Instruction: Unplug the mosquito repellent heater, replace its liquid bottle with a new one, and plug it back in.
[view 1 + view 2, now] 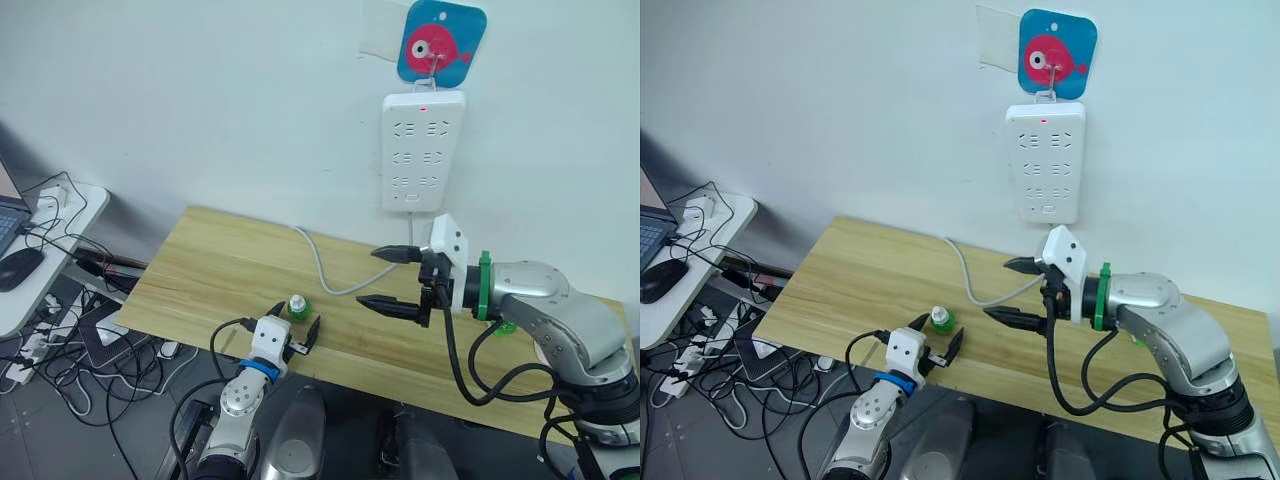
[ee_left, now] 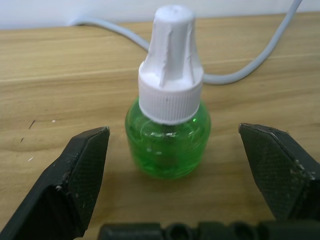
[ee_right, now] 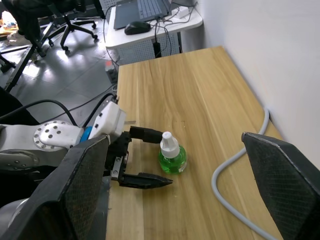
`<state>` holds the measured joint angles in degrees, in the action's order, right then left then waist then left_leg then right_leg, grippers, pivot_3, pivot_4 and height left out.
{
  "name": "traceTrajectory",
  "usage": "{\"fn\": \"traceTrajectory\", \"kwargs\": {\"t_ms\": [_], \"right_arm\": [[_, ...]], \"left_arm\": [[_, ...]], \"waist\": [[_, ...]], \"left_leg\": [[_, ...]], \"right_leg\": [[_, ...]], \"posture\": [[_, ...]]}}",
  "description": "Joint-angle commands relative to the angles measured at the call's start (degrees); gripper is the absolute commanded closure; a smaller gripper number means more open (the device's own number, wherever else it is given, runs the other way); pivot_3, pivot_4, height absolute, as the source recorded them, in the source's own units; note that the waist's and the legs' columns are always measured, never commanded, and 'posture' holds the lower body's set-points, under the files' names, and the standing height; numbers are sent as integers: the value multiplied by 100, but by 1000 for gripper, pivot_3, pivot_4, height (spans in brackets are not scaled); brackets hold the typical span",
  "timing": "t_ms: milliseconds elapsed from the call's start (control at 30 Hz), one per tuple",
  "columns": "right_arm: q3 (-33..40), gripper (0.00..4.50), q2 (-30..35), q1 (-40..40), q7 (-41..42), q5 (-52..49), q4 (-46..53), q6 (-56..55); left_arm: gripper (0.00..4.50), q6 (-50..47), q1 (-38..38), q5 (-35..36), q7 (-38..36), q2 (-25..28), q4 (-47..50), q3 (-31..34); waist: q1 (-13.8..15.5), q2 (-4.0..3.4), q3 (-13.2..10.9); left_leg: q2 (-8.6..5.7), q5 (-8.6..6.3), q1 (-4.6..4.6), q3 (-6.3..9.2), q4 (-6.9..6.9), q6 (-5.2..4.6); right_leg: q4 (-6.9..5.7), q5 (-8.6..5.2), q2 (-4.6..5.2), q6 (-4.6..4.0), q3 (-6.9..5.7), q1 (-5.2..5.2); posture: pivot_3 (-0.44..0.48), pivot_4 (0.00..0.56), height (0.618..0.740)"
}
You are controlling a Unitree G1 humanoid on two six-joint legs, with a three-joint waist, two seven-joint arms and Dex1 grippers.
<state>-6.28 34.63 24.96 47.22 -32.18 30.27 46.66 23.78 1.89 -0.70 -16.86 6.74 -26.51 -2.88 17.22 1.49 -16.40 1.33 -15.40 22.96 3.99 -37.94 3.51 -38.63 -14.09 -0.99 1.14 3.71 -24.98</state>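
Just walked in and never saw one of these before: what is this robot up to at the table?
The robot's left tool is open around a small green bottle with a white cap standing on the wooden table, not yet touching it. Its right tool hangs open in the air below the white power strip on the wall, holding nothing.

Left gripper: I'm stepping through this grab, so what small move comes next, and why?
Probably close the left gripper on the green bottle. Its open fingers flank the bottle, which stands upright on the table, with gaps on both sides.
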Motion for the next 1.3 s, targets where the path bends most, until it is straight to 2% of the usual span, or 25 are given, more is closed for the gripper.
{"fn": "traceTrajectory", "kwargs": {"t_ms": [33,167,400,533,667,700,833,967,1100,1233,1300], "right_arm": [[1,67,174,30,79,-78,370,-58],[-46,67,399,-121,183,-12,458,-176],[20,67,394,-245,32,-94,547,-113],[36,0,369,-250,-52,-138,577,-77],[51,0,296,-234,-186,-141,518,-74],[45,0,280,-257,-224,-120,508,-92],[9,0,221,-460,-379,16,480,-253],[18,0,97,-797,-629,122,550,-389],[-233,0,-135,-1220,-1036,552,772,-741],[-482,0,-752,-1503,-1711,881,907,-950],[-638,0,-1027,-1566,-2017,1060,943,-983]], "left_arm": [[0,138,-34,-24,28,-22,48,-49],[0,200,98,-113,92,-51,-79,-99],[0,128,344,-182,382,-133,-362,-77],[873,110,334,-242,450,-121,-347,-118],[2158,113,282,-179,373,-91,-328,-131],[2328,113,265,-169,368,-82,-316,-129],[2328,3,121,-166,212,25,134,-212],[2328,-566,86,61,-641,417,1464,-513],[2328,-2114,478,796,-1752,998,2796,-684],[2328,-3114,1103,1303,-2749,1525,3187,-846],[2328,-3420,1412,1485,-3019,1540,3188,-913]], "waist": [[-1,0,-1],[-6,6,-15],[-15,9,-48],[-16,15,-83],[-17,17,-103],[-17,17,-103],[-15,20,-105],[-12,19,-126],[-3,19,-126],[-41,14,-123],[-86,14,-123]], "left_leg": [[0,0,0,0,0,0],[-1,0,0,0,0,0],[2,0,0,2,0,0],[2,0,0,3,0,0],[2,0,0,3,0,0],[2,0,0,3,0,0],[3,0,1,4,2,0],[7,0,3,7,4,0],[10,0,6,11,4,1],[19,0,6,10,6,2],[21,0,3,5,6,2]], "right_leg": [[0,0,0,0,-1,0],[2,-1,0,1,-1,1],[1,-1,-3,1,-2,0],[2,-1,-3,1,-1,0],[2,-1,-3,1,-2,0],[2,-1,-3,1,-2,0],[5,-1,-3,2,-3,1],[6,-2,-6,3,-6,-2],[8,-5,-12,7,-10,-2],[9,-19,-27,32,-9,-6],[8,-20,-28,32,-4,-6]], "posture": [[323,309,740],[318,326,740],[309,336,740],[308,334,740],[309,335,740],[312,333,740],[325,324,740],[338,319,740],[344,310,740],[309,285,740],[292,274,740]]}}
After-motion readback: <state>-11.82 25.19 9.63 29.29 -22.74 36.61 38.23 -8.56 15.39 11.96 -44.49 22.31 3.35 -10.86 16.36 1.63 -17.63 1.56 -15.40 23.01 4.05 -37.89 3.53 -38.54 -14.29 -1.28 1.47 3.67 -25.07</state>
